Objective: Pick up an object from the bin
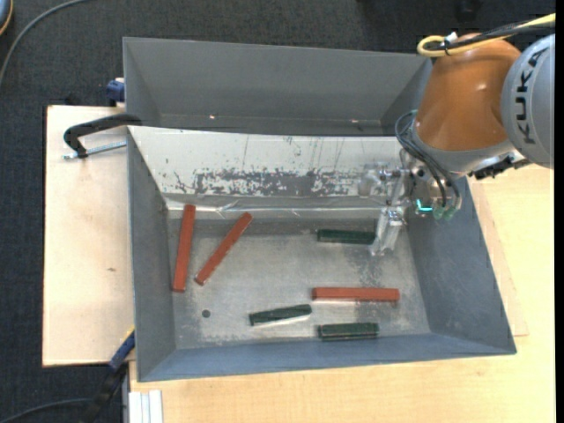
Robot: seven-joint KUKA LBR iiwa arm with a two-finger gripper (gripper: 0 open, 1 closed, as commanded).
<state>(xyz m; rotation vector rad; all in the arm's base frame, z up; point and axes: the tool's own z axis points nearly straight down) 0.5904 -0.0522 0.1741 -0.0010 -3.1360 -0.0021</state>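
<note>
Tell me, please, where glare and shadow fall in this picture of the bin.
Camera view: a bright glare band runs across the bin's back wall; the wall above it lies in flat shade; the floor is evenly lit, with what seems a faint shadow below the gripper, beside the dark green stick.

Reaches in from the upper right, wrapped at the wrist in a rounded orange cover (463,95), with a yellow cable (434,42) looped over its top and dark cables (407,135) round its lower rim. Ends in a silver gripper (383,243) angled down and slightly left, tip right of centre. Carries a small green light (426,207) beside the gripper mount.
</note>
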